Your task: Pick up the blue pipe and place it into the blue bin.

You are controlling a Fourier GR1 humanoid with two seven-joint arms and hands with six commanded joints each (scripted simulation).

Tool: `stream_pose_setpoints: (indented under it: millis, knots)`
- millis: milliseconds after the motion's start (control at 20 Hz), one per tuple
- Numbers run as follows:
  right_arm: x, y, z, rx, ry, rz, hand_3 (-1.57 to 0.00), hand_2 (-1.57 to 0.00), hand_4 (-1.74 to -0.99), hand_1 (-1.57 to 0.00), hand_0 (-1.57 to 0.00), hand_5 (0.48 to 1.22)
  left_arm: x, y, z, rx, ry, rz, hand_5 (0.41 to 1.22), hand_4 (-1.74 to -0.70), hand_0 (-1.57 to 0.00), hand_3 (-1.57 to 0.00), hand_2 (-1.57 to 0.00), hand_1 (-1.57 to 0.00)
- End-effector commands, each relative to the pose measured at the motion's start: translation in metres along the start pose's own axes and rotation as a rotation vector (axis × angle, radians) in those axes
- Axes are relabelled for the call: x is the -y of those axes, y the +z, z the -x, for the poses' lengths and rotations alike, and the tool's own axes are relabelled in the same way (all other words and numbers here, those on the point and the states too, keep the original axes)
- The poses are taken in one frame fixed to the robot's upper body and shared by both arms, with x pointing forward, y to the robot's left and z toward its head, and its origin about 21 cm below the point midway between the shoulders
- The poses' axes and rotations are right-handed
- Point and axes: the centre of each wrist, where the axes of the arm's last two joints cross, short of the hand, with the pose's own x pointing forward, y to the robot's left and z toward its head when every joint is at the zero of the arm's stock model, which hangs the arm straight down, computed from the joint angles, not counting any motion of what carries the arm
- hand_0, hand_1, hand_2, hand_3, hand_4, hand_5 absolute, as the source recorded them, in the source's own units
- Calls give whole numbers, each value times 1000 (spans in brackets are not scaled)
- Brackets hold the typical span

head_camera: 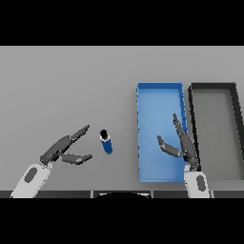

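A bare sorting bench, more test rig or lab than any home or kitchen; a plain grey table fills the whole view, with no walls, shelves or furnishings showing; on it lie two shallow rectangular bins side by side, a blue bin and a black bin; possibly a workshop station, though little else shows to settle it.

Blue bin floor partly behind right hand

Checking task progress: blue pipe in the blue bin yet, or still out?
Out. The blue pipe stands on the grey table, left of the blue bin, between the open left hand and the bin.
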Motion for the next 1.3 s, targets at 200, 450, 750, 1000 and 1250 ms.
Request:
stream_pose_setpoints:
  millis: [200,450,750,1000,1250]
  knots:
    - [-1,3,1,-5,4,-2,1,1,-1296,1,1,651,31,-22,7,31,-2,21,483,-1210,1,1,1,1]
    - [4,6,-4,11,-8,7,1,1,-1314,1,1,653,50,-49,10,57,3,5,502,-1226,1,1,1,1]
    - [1,7,-2,-26,-5,5,1,1,-1326,1,1,665,63,-79,16,76,-26,10,490,-1162,1,1,1,1]
    - [2,7,1,-35,-3,11,1,1,-1322,1,1,664,79,-95,17,108,87,38,566,-1240,1,-69,-79,1]
    - [4,6,0,-17,9,6,1,1,-1313,1,1,665,91,-101,16,145,180,54,969,-1509,-783,-979,-966,-886]
